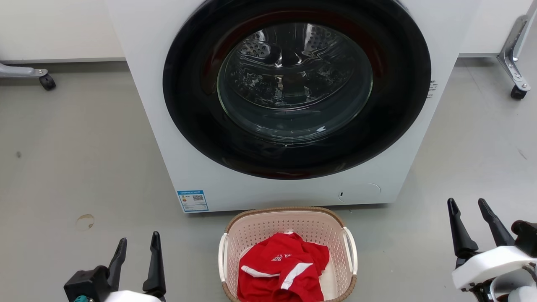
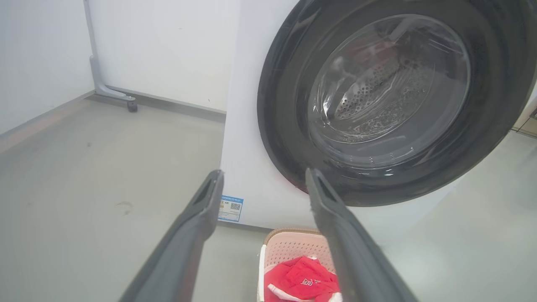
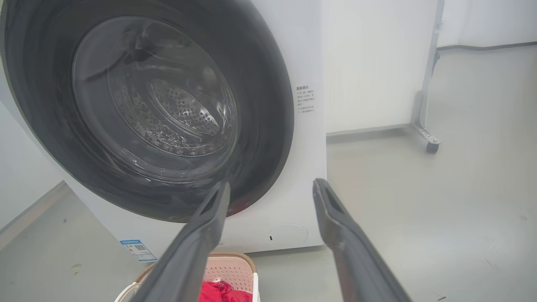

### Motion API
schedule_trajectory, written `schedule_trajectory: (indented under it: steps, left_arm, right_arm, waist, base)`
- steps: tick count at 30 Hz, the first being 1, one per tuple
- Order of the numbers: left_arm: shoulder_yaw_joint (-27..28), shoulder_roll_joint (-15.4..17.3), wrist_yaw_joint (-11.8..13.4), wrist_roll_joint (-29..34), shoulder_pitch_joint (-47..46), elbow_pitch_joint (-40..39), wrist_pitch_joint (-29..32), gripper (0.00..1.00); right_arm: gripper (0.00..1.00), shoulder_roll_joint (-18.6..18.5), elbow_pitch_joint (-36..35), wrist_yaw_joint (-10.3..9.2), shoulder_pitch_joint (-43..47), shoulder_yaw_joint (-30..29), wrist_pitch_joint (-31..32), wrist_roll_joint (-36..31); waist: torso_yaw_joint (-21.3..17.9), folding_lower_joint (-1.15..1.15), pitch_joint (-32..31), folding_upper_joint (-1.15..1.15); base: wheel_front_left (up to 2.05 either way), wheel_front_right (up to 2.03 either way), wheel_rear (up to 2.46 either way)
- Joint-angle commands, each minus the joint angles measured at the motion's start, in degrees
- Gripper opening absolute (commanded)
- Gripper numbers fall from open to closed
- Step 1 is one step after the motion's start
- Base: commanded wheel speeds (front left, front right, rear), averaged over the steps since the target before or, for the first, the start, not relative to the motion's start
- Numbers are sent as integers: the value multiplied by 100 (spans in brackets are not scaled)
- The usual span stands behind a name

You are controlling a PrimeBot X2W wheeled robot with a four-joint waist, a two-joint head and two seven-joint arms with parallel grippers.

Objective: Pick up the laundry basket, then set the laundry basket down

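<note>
The laundry basket (image 1: 251,228), pale pink with a brown rim and white side handles, stands on the floor just in front of the washer, with a red garment (image 1: 281,268) inside. It also appears low in the left wrist view (image 2: 289,245) and the right wrist view (image 3: 228,270). My left gripper (image 1: 138,247) stands open to the basket's left, apart from it, with nothing between its fingers. My right gripper (image 1: 467,207) is open well off to the basket's right, also empty.
A white front-loading washer (image 1: 201,159) with a shut round dark glass door (image 1: 295,84) rises right behind the basket. Wheeled grey frame legs stand at the far left (image 1: 44,79) and far right (image 1: 516,90). Grey floor spreads on both sides.
</note>
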Motion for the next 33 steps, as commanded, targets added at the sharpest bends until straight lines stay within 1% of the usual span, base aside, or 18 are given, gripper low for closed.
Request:
schedule_trajectory:
  steps: [1, 12, 29, 33]
  left_arm:
    - [126, 135, 74, 176, -114, -204, -63, 100]
    - [-101, 307, 245, 692, -96, -356, -116, 100]
    - [-141, 341, 260, 632, -75, -368, -110, 100]
    - [-153, 337, 270, 622, -99, -402, -101, 100]
  right_arm:
    - [100, -152, -171, 26, -330, 139, -113, -208]
    - [100, -186, -169, 29, -368, 291, -249, -808]
    - [100, -186, -142, 29, -378, 312, -246, -765]
    - [100, -186, -200, 29, -390, 302, -251, -729]
  waist:
    - [2, 0, -1, 0]
    - [-6, 0, -23, 0]
    - [-40, 0, -27, 0]
    - [-28, 0, 94, 0]
  base:
    - [0, 0, 0]
    - [0, 0, 0]
    - [0, 0, 0]
    - [0, 0, 0]
